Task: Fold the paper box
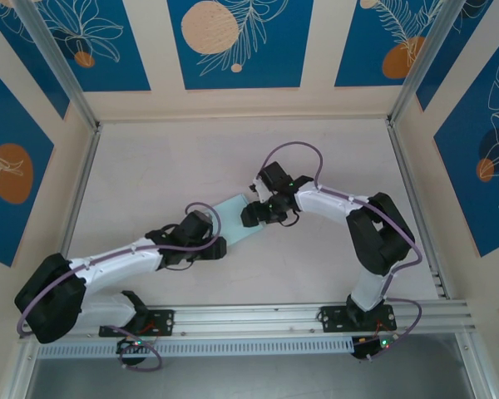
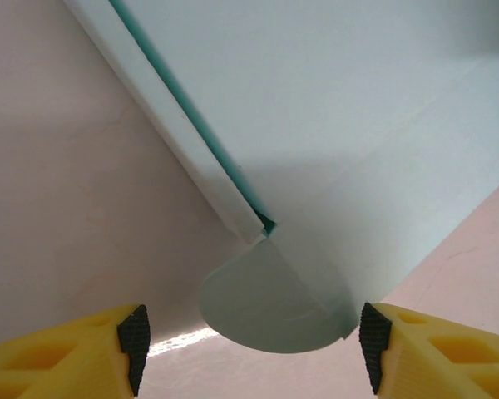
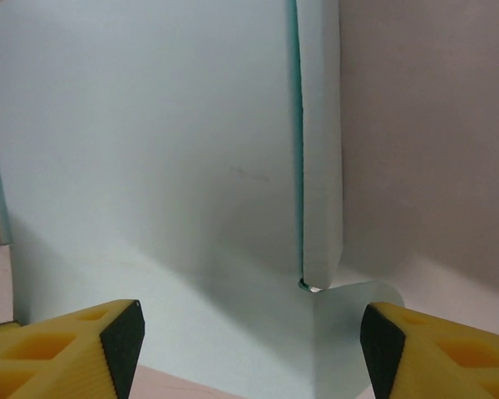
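The paper box (image 1: 234,220) is a pale light-blue card sheet lying mostly flat on the table between my two grippers. In the left wrist view its broad panel (image 2: 333,125) has a narrow side flap (image 2: 175,133) folded up and a rounded tab (image 2: 270,303) pointing toward me. My left gripper (image 2: 254,345) stands open just short of that tab, touching nothing. In the right wrist view the box (image 3: 150,166) shows a raised narrow flap (image 3: 320,150) and a rounded tab (image 3: 358,332). There my right gripper (image 3: 249,345) is open over the sheet's near edge.
The pale pink table (image 1: 166,166) is bare around the sheet. Aluminium rails (image 1: 83,179) and patterned blue walls (image 1: 233,41) enclose it on three sides. The arms' mounting rail (image 1: 258,316) runs along the near edge.
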You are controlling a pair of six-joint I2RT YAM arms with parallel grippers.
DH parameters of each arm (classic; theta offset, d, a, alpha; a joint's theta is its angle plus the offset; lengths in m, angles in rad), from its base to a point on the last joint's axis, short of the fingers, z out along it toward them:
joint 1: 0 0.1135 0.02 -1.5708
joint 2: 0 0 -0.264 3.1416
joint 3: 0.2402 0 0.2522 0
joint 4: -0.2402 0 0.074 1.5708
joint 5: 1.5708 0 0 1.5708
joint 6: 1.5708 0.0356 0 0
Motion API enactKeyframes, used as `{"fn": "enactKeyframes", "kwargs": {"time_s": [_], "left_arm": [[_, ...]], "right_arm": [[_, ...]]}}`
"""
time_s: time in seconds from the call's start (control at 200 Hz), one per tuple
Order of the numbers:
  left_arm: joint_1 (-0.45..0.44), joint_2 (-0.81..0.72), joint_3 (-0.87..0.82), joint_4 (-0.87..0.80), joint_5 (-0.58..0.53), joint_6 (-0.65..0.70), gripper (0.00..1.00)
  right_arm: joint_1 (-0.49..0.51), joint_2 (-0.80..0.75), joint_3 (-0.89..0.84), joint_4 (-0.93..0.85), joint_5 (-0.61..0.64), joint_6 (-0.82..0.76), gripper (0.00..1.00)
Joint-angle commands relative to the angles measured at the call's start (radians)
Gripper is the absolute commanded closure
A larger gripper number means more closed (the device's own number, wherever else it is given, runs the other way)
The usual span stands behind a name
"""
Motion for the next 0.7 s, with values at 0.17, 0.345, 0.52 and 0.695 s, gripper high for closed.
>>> {"fn": "enactKeyframes", "kwargs": {"time_s": [0.17,0.345,0.52,0.695], "left_arm": [[0.011,0.014,0.109,-0.081,-0.026,0.068,0.32],[0.009,0.027,0.101,-0.089,-0.009,0.061,0.30],[0.009,0.051,0.085,-0.108,-0.002,0.059,0.27],[0.007,0.045,0.081,-0.141,0.005,0.060,0.26]], "right_arm": [[0.012,0.009,-0.023,0.023,-0.055,0.022,0.26],[0.016,0.032,-0.017,0.044,-0.081,0.040,0.31],[0.020,0.034,-0.015,0.039,-0.084,0.050,0.33],[0.026,0.026,-0.014,0.030,-0.079,0.062,0.33]]}}
